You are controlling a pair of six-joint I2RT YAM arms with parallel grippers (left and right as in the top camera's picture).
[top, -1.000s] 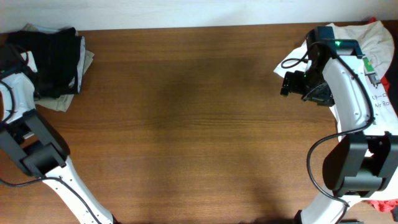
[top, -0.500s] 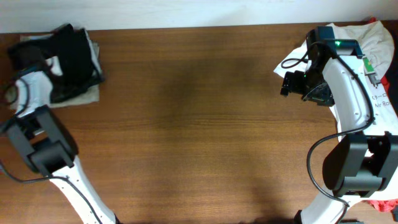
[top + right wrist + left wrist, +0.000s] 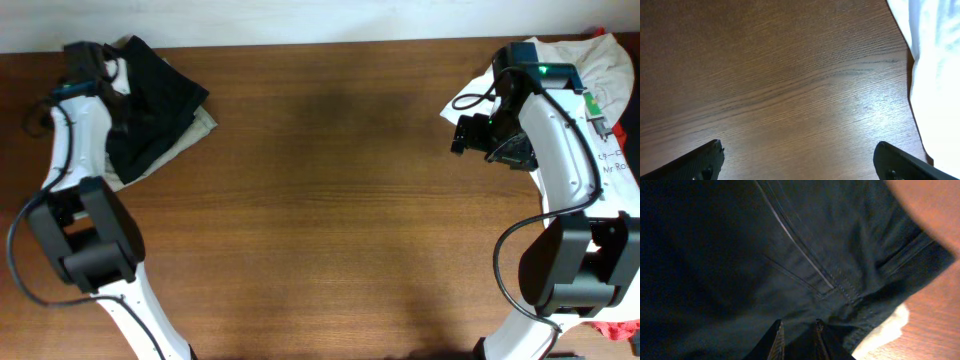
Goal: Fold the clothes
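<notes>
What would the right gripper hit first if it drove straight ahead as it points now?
Probably the bare brown wooden tabletop: the open right gripper faces only wood, with the white cloth garment off to one side.

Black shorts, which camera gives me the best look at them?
Overhead: it shows most of the black shorts, bunched at the far left corner of the table. The left wrist view shows only close-up seams, with the left hand by the fabric. The right wrist view shows none of them.

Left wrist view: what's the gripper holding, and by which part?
The left gripper is at the black shorts, near a stitched seam; whether it holds them, and by which edge, cannot be told.
</notes>
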